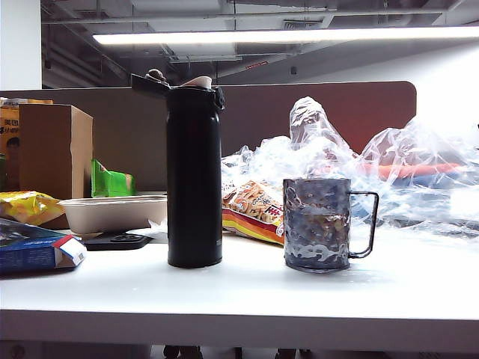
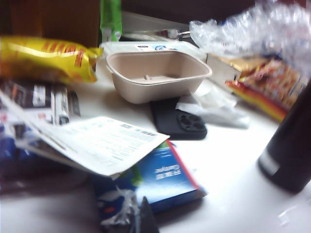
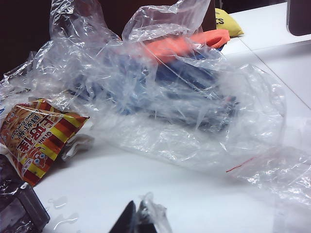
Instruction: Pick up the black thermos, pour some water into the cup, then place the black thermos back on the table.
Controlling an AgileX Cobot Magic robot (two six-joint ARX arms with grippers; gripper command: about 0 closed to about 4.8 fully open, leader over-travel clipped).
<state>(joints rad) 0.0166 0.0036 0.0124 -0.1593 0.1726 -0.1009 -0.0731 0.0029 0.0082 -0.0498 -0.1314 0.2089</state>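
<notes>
The black thermos [image 1: 194,179] stands upright on the white table [image 1: 239,299], its flip lid hinged open. To its right stands the cup [image 1: 317,223], a dark dimpled mug with its handle pointing right. Neither gripper shows in the exterior view. In the left wrist view my left gripper [image 2: 138,221] is shut and holds nothing, hanging over a blue box, with the thermos [image 2: 291,145] off to one side. My right gripper [image 3: 141,218] is also shut and empty, above bare table near the cup [image 3: 17,208]. A few drops of water [image 3: 58,201] lie beside the cup.
A beige tray-bowl [image 2: 158,73], a black phone [image 2: 180,121], a blue box [image 2: 155,179] under a paper leaflet and a yellow snack bag [image 2: 48,58] crowd the left side. Crumpled clear plastic bags [image 3: 170,97] and a striped snack packet [image 3: 39,138] lie behind the cup. A cardboard box [image 1: 52,149] stands at the back left.
</notes>
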